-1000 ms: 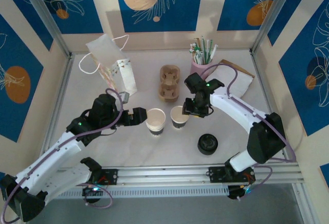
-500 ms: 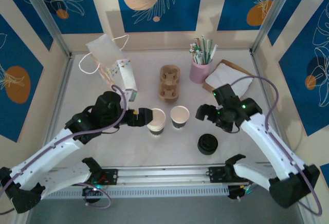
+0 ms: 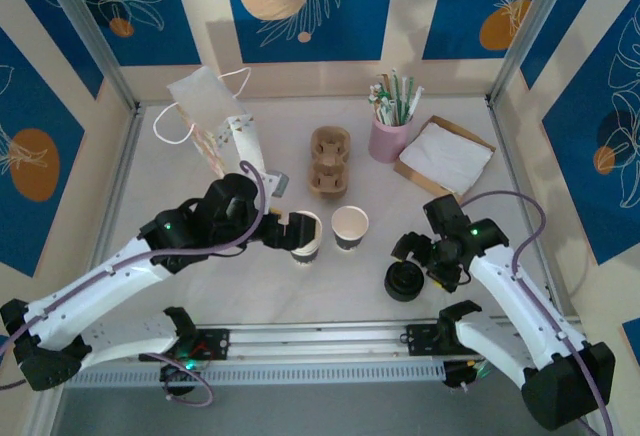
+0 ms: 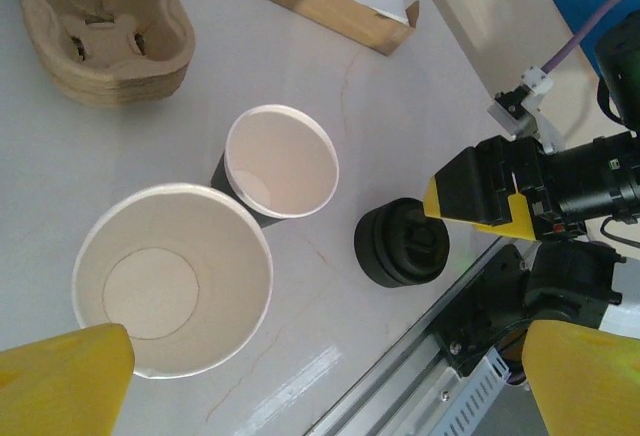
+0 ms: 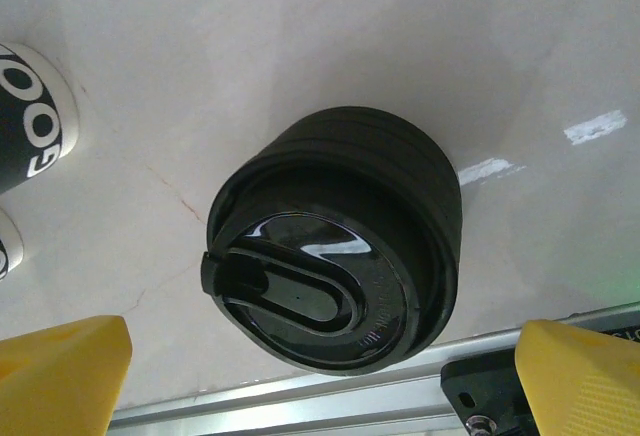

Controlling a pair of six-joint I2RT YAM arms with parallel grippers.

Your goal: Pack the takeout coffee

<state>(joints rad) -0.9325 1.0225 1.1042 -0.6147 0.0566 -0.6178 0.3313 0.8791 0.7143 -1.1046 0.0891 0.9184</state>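
coffee cup [image 3: 350, 226]: small, white, dark lower band, mid-table, 3 o'clock of cream cup [image 3: 303, 238] | left gripper [image 3: 284, 234]: jaws wide apart, empty, cream cup just ahead | right gripper [image 3: 421, 263]: jaws wide apart, empty, black lids [image 3: 404, 281] just ahead at cup's 4 o'clock | coffee cup upright, long axis vertical, mouth up

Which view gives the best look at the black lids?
Right wrist: the black lids sit close and centred, stacked rims clear. Top external shows them small and dark; left wrist, larger, from the side.

Letters G, O, O on dark-banded cup [image 5: 30, 121]; lid [image 5: 335, 241] embossing unreadable
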